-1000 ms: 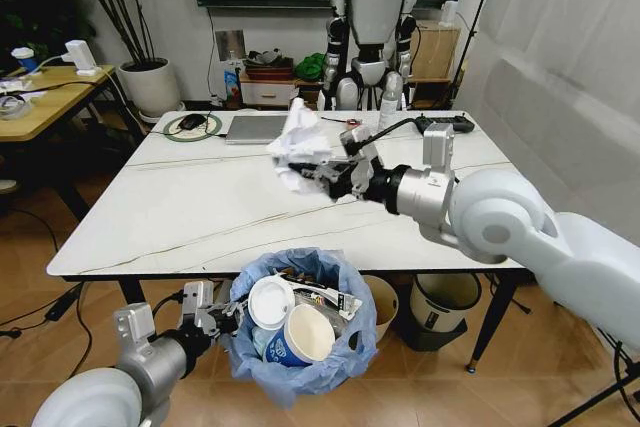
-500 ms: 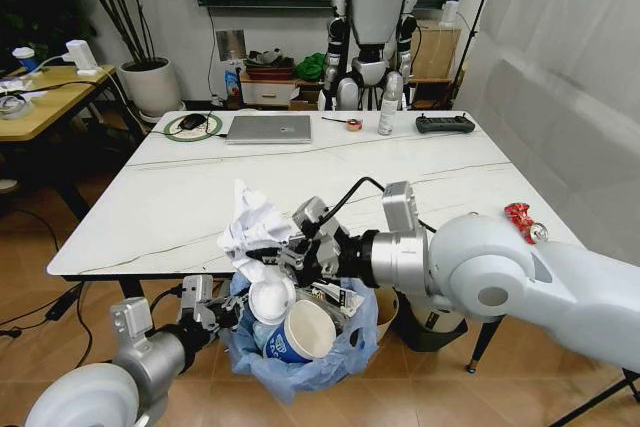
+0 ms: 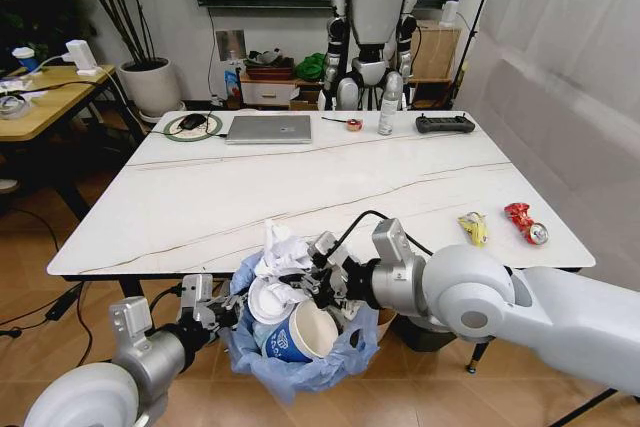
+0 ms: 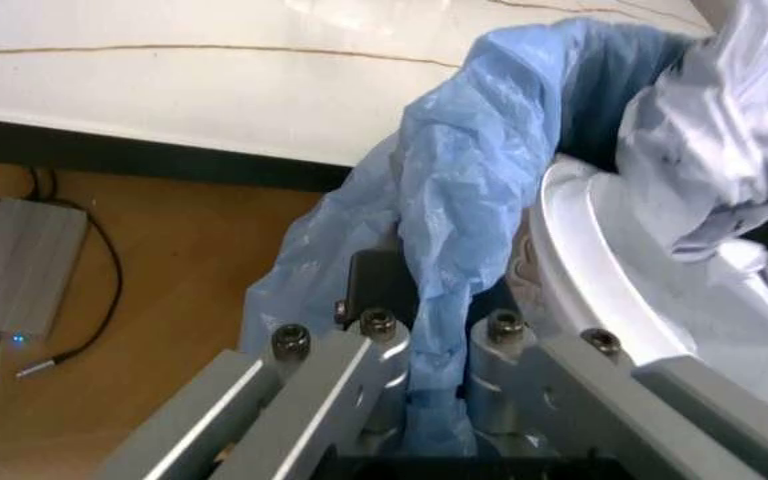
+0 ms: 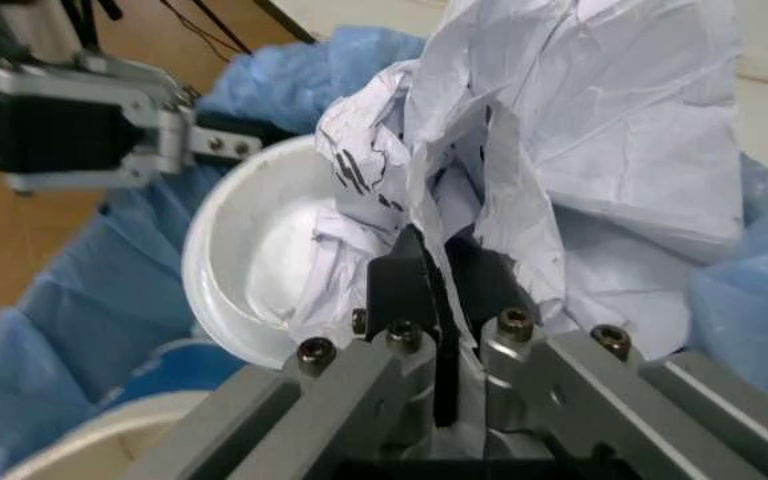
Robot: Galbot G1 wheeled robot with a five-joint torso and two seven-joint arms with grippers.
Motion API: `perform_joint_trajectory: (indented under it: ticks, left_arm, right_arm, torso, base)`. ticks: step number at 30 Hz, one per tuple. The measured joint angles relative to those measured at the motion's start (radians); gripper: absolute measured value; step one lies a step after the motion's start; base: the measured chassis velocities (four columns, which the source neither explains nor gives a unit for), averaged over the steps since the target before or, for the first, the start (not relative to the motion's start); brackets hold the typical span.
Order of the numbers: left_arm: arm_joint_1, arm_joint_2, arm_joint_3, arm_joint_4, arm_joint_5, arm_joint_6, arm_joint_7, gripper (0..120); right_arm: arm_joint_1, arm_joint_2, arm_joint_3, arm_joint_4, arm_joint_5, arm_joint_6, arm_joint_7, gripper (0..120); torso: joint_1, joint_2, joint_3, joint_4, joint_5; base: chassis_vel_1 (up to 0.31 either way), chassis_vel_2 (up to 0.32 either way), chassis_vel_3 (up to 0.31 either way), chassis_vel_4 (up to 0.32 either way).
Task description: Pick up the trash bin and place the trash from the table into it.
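Observation:
The trash bin (image 3: 300, 372), lined with a crinkled light-blue bag (image 4: 464, 200), hangs just below the table's (image 3: 200, 197) front edge. My left gripper (image 3: 215, 315) is shut on its rim; the bag fold is pinched between the fingers (image 4: 431, 395). My right gripper (image 3: 318, 282) is shut on a crumpled white paper wad (image 3: 280, 250) and holds it low over the bin's mouth, touching the white lid (image 5: 244, 270) inside. A blue paper cup (image 3: 300, 337) also lies in the bin. A yellow wrapper (image 3: 473, 228) and a crushed red can (image 3: 525, 222) lie near the table's right edge.
A laptop (image 3: 268, 128), a black remote (image 3: 445, 124), a bottle (image 3: 386, 112) and a tape roll (image 3: 352, 124) sit along the table's far side. A cream bin (image 3: 382, 309) and a black-rimmed bucket (image 3: 445, 297) stand under the table. A wooden desk (image 3: 40, 97) is at the left.
My right gripper has carried the white paper wad from above the table's middle, past the front edge, down to the bin's mouth. The left gripper and the bin have held still.

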Motion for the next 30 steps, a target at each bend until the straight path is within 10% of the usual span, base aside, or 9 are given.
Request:
perform_joint_trajectory:
  ticks: [22,30]
  left_arm:
    - [-0.012,-0.009,0.009,0.000,0.004,0.004,-0.008,0]
    - [-0.015,-0.007,0.008,0.000,0.003,0.006,-0.008,0]
  right_arm:
    - [-0.123,-0.042,0.118,0.057,-0.008,0.028,0.000,1]
    - [-0.128,-0.044,0.120,0.084,0.001,0.047,-0.002,26]
  torso:
    - [0.000,0.000,0.000,0.0002,-0.0002]
    - [0.000,0.000,0.000,0.0002,-0.0002]
  base:
    - [0.000,0.000,0.000,0.000]
    - [0.000,0.000,0.000,0.000]
